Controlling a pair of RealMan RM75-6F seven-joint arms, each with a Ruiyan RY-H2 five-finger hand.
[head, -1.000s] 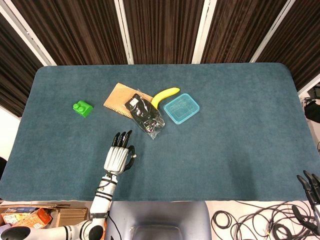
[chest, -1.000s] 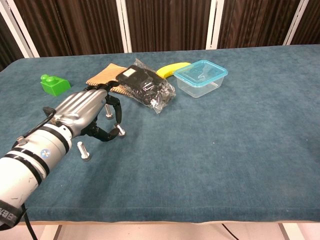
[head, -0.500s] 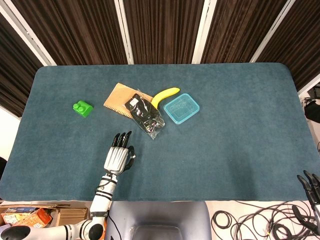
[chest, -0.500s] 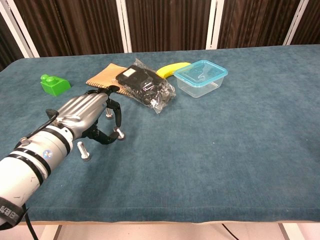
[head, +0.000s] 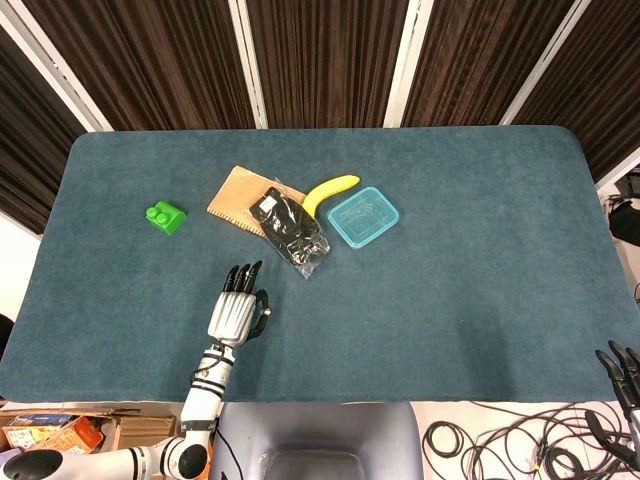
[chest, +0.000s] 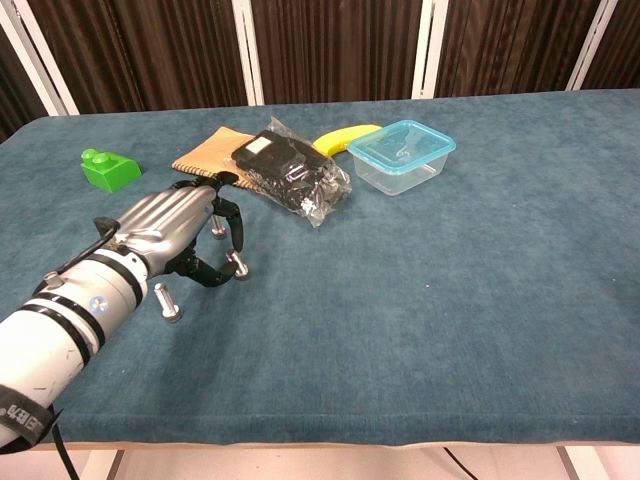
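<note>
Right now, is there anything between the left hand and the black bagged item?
Nothing: in the head view only bare blue cloth separates the left hand from the black bagged item. The chest view shows the same gap.

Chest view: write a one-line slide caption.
Left hand hovers empty near a bagged black item, banana and lidded blue container.

The bench wears a matt, napped teal cloth. The left robot hand has a brushed silver metal back and black plastic fingers. The bag is glossy, crinkled clear plastic; the box is smooth translucent plastic; the green block shiny plastic.
</note>
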